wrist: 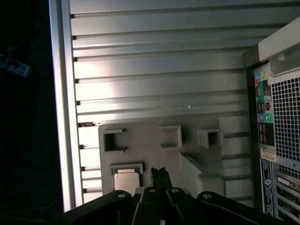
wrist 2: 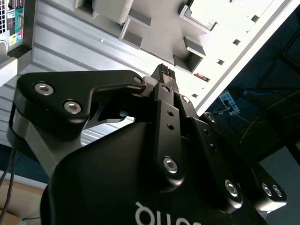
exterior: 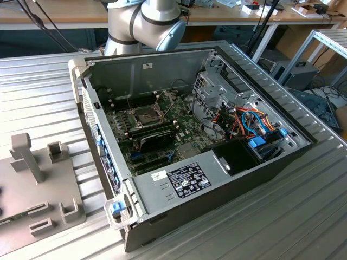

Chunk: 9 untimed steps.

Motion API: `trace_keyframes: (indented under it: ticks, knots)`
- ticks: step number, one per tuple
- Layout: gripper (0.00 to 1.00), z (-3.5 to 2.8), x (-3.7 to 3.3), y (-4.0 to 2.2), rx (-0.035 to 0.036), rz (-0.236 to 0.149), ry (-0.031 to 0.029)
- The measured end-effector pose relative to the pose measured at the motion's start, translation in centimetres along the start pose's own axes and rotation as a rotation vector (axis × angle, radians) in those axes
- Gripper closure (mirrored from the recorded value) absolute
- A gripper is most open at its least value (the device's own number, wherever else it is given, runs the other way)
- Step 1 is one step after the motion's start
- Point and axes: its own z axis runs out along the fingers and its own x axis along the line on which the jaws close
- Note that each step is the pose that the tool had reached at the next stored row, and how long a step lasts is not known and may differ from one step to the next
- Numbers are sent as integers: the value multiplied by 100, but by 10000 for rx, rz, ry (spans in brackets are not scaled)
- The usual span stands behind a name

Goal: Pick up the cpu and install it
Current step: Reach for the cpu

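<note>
Spreading under the claw (wrist: 159, 174) and far beyond it, the ribbed metal table (wrist: 164, 61) carries everything. The open computer case (exterior: 162, 70) is the biggest thing on it; in the first wrist view its perforated rear panel (wrist: 286, 117) stands well apart from the claw, off to one side. The robot arm (exterior: 146, 21) rises behind the case in the exterior view. Inside the case lie the green motherboard (exterior: 122, 127), a black oblong part (exterior: 157, 140) and, beside that, the dark socket (exterior: 147, 114) with its metal frame, all far from the claw.

Directly below the claw sits the grey fixture plate (wrist: 154, 159), with raised blocks and square pockets. In both wrist views the claw points down at this plate, its tips over a bare patch between pockets; they are well above the plate, not touching it.

The claw's two dark fingers (wrist: 155, 176) are pressed together with nothing between them, and it has hold of nothing.

The cpu (wrist: 127, 180), a small silver-grey square, lies flat in a pocket of the plate just beside the closed tips, apart from them.
</note>
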Motion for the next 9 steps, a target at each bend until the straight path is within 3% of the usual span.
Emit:
trace_keyframes:
  ticks: [9]
  knots:
    - [89,31,28,-4,0,0,1]
